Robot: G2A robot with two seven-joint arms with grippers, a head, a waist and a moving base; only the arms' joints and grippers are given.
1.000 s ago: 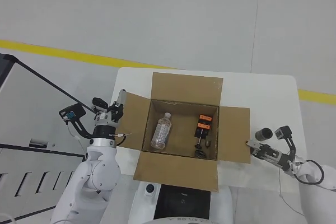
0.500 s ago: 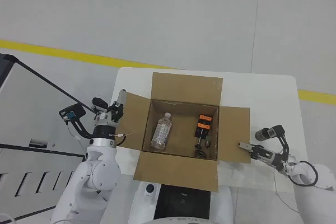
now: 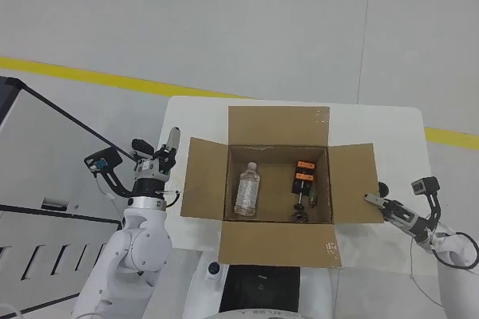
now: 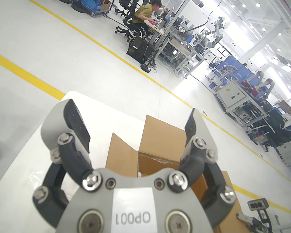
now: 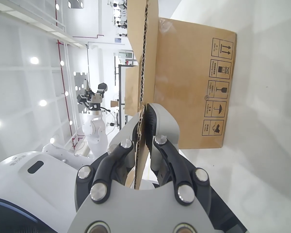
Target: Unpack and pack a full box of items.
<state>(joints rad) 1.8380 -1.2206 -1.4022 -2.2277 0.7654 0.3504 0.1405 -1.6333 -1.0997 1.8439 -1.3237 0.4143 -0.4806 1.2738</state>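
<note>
An open cardboard box [image 3: 278,125] stands mid-table with all its flaps spread. Inside lie a clear plastic bottle [image 3: 247,188], an orange-and-black tool [image 3: 304,179] and a small dark item [image 3: 300,211]. My right gripper [image 3: 373,198] is shut on the outer edge of the box's right flap [image 3: 351,171]; the right wrist view shows that flap [image 5: 150,49] pinched edge-on in the gripper [image 5: 143,109]. My left gripper [image 3: 172,139] is raised left of the box, open and holding nothing. In its own view the gripper [image 4: 131,106] frames the box [image 4: 160,137] beyond it.
The white table [image 3: 383,127] has bare room behind and right of the box. A grey cabinet [image 3: 104,162] sits off the table's left edge. The floor beyond has a yellow line [image 3: 80,76]. The box's printed side wall [image 5: 191,86] faces the right wrist.
The right gripper closed in on the right flap, then drew back to the right with it. The whole box slid right, away from the still left gripper.
</note>
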